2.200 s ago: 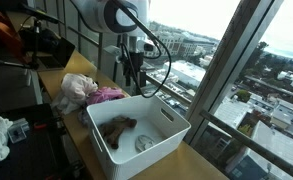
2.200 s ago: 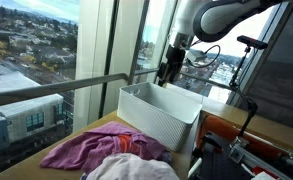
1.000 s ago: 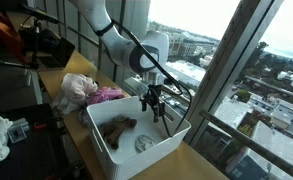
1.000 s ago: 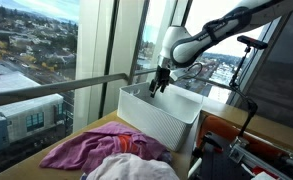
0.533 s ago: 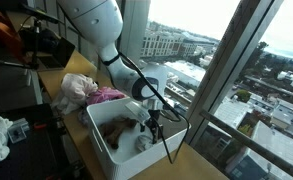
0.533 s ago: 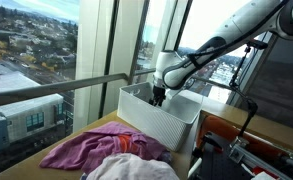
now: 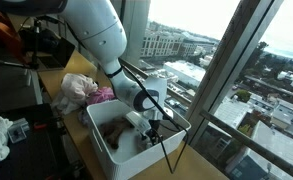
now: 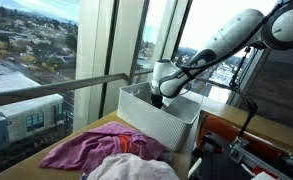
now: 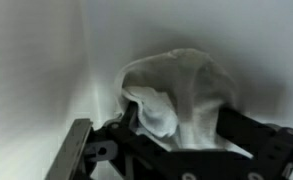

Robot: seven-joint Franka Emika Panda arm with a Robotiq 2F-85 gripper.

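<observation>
Straddling the white cloth (image 9: pixel 181 85) on the bin (image 7: pixel 108 152) floor beside a wall, the gripper (image 9: pixel 171 140) stands open, jaws either side. Closing here may pinch only a loose fold, or a finger may scrape the wall.

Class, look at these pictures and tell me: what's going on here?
A robot arm reaches down into a white rectangular plastic bin. Its gripper stands astride a crumpled white cloth near a corner of the bin. The jaws do not press it yet. A brown soft item also lies in the bin, and a pink cloth lies outside it.
</observation>
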